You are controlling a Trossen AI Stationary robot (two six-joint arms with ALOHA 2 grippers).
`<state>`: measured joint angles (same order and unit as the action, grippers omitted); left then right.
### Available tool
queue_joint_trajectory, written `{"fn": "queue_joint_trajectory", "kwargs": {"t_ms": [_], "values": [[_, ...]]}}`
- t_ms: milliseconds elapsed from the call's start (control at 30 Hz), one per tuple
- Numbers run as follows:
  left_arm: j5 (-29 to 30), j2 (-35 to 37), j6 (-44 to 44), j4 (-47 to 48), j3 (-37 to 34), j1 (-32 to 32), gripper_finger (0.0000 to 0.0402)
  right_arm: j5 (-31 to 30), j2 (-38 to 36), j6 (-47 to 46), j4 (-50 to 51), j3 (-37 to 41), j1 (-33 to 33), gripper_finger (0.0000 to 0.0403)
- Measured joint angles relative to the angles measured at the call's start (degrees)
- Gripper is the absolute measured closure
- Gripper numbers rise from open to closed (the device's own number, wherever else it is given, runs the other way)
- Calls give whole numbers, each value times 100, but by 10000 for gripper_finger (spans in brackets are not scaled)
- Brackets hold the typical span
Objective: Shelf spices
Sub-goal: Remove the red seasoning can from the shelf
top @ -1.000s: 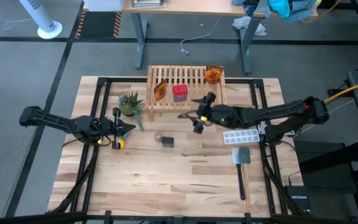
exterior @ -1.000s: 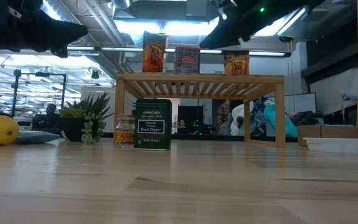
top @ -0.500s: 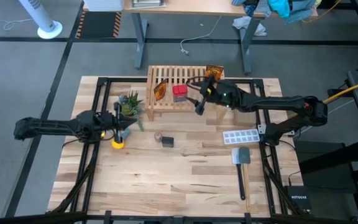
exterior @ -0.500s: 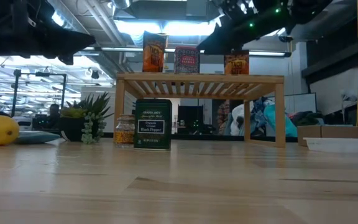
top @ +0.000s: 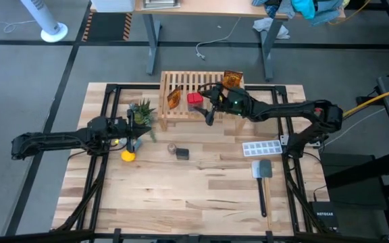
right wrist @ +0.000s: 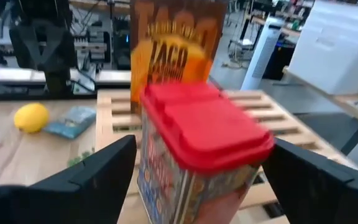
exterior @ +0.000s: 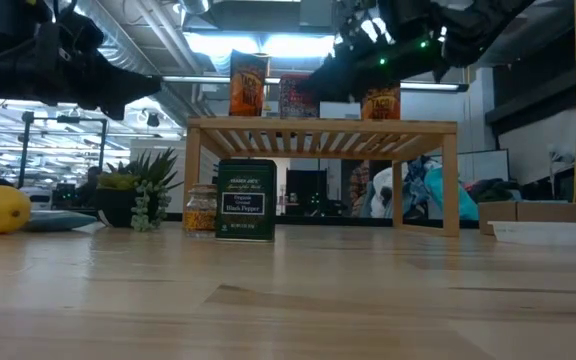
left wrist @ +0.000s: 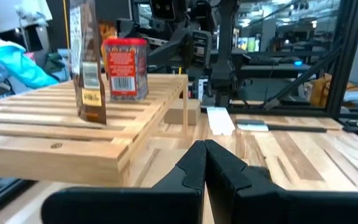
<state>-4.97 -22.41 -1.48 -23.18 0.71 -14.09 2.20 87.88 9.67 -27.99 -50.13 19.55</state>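
Observation:
The light-wood shelf [top: 201,91] stands at the far middle of the table. A red tin [top: 194,100] and two orange packets [top: 174,98] [top: 232,79] stand upright on its slatted top. My right gripper [top: 205,105] is open at the shelf's right front. In the right wrist view its fingers [right wrist: 86,180] stand on either side of the red tin [right wrist: 204,149], apart from it. The dark grey box [top: 182,154] and the tiny clear jar [top: 171,147] stand on the table in front of the shelf. My left gripper [top: 139,139] is shut beside the plant.
A green potted plant [top: 141,111] stands left of the shelf, with a yellow round toy [top: 127,155] just near it. The white ice-cube tray [top: 264,148] and a spatula [top: 262,177] lie on the right. The near half of the table [top: 181,202] is bare wood.
My right gripper has moved from the middle of the table toward the far edge and up to the shelf. It has then swung left toward the red tin. My left arm has moved a little toward the table's far edge, its gripper staying near the plant.

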Motion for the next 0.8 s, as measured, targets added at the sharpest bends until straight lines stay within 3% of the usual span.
{"fn": "queue_joint_trajectory", "kwargs": {"t_ms": [233,467,800], "values": [[0,-277,-40,4,0,-34,402,0,355,2,-64,0,0,87],[0,-473,-42,33,0,-32,402,40,389,2,-144,0,-2,215],[2,-660,-162,348,-8,-32,402,473,389,-272,-177,0,-29,220]]}}
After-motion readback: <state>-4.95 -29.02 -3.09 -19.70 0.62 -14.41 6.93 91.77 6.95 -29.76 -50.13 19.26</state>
